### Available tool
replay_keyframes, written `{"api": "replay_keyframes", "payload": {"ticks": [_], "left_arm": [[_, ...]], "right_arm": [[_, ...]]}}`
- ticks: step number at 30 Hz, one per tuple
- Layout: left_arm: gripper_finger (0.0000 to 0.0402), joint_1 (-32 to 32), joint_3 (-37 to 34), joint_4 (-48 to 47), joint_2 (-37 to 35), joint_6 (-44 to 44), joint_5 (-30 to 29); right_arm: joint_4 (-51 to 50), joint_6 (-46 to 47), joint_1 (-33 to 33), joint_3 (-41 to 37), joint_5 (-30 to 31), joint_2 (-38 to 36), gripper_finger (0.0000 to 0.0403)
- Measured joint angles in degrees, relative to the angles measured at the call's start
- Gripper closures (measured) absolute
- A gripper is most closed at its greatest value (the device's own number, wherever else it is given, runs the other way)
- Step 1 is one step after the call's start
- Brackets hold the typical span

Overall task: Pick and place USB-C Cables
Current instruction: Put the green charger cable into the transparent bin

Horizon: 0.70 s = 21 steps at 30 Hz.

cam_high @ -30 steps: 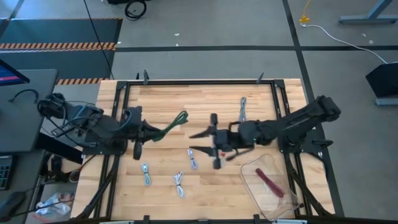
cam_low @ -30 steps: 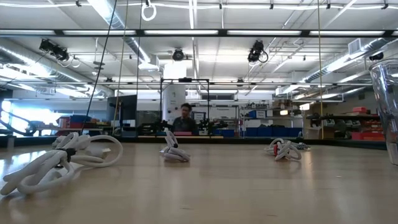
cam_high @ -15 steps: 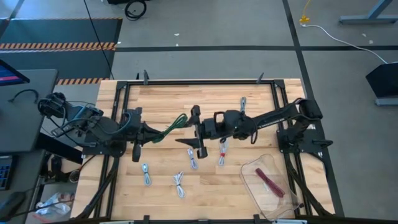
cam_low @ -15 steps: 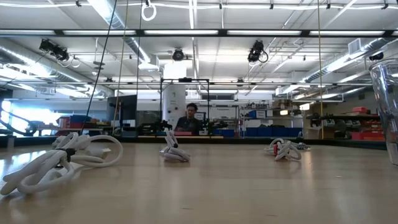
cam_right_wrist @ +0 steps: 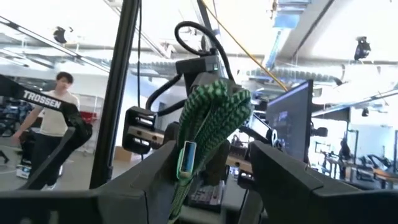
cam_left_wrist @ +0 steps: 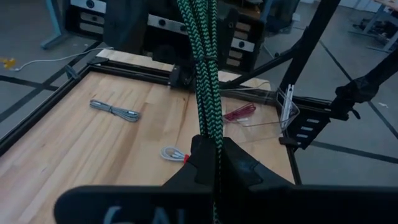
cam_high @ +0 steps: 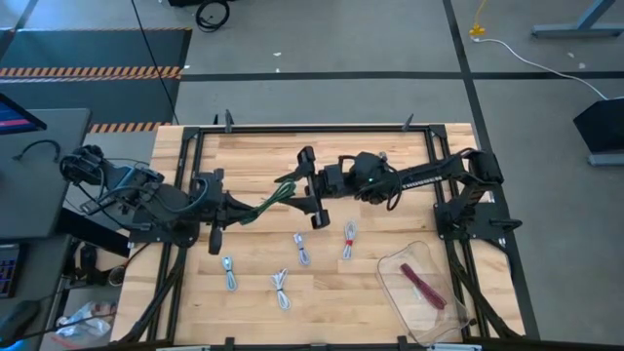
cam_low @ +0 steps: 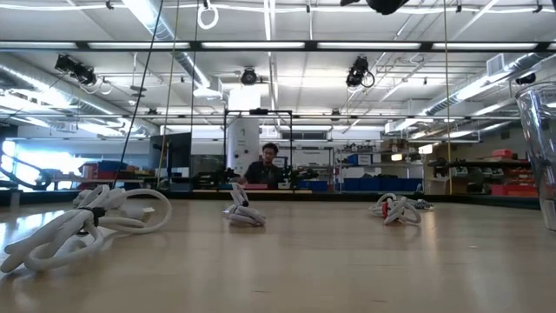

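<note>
USB-C cables are the things to move, and the green cable (cam_high: 278, 193) is the one in hand now. The left end effector (cam_high: 237, 209) pinches one end of it, and the bundle stretches away from those fingers, in the air above the surface (cam_high: 253, 156). The right end effector (cam_high: 304, 187) meets the far end of the bundle. Its fingers (cam_right_wrist: 146, 171) are spread, one on each side of the green loops, and they do not press on them yet. This looks like a handover from the left arm to the right arm, I believe.

The clear tray (cam_high: 419, 283) is well apart from the right end effector, near the base of that arm. One dark red cable (cam_high: 424, 286) already lies inside it, so this part seems done. Much is left. The cable with red tie (cam_high: 348, 237) lies just beside the right end effector, on the tray side. Three more grey bundles, the first grey cable (cam_high: 301, 249), the second grey cable (cam_high: 281, 289) and the third grey cable (cam_high: 229, 274), lie nearer to the front edge. The long grey cable (cam_high: 380, 171) seems half hidden under the right arm. So only a small share is finished.
</note>
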Motion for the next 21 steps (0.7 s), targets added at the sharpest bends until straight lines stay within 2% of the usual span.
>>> {"api": "replay_keyframes", "payload": {"ticks": [6, 12, 21], "left_arm": [[0.0392, 1.0, 0.0, 0.1, 0.4, 0.1, 0.0], [0.0392, 2.6, 0.0, -0.1, 2.6, 0.8, 0.2], [0.0392, 3.3, 0.0, 1.6, 4.7, 3.6, 0.4]], "right_arm": [[0.0, -0.1, -0.2, 0.0, -0.7, 0.0, 0.0195], [3.7, -0.1, -0.3, 0.0, -4.7, 0.0, 0.0205], [0.2, 0.6, -0.3, 0.0, -6.7, 0.0, 0.0279]]}}
